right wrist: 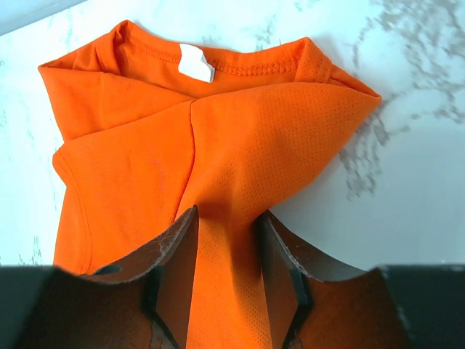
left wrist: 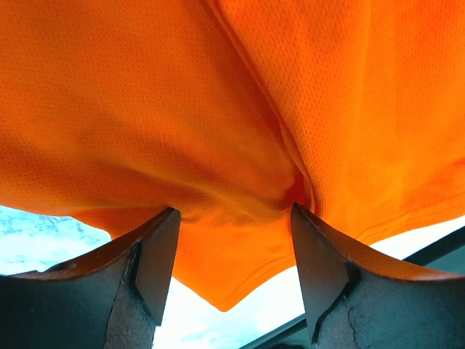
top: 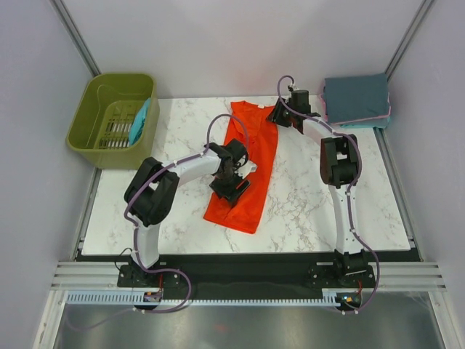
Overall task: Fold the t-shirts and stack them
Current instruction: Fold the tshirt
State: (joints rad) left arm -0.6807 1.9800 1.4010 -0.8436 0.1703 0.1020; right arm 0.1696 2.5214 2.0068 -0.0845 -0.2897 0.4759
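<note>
**Status.** The orange-red t-shirt [top: 243, 167] lies as a long narrow strip down the middle of the counter [top: 305, 203], collar toward the top of the overhead frame. A stack of folded t-shirts [top: 356, 100] sits at the upper right. 1 teal t-shirt [top: 138, 122] hangs in the basket [top: 112, 120] at the upper left.

**End effectors.** The right end effector [right wrist: 227, 214] is part open over a ridge of cloth just below the collar, and creases fan out from there. The left end effector [left wrist: 232, 214] straddles a bunch of cloth lower on the strip. Its jaws stand fairly wide, so whether they actually grip cannot be told.

**Likely faults.**
1. Slip on the left side. If that grip is loose, lifting would raise only the collar end, and the strip would drag and skew.
2. Layer separation. Either end effector may hold only the top layer. The lower layer would then hang behind and the lengthwise fold would open.
3. Uneven travel. If the 2 arms move at different rates, the mesh cloth would stretch on the diagonal and the next fold would land crooked.
4. Collision. The right arm works near the stack, and a wide swing toward the upper right could nudge it out of square.
</note>
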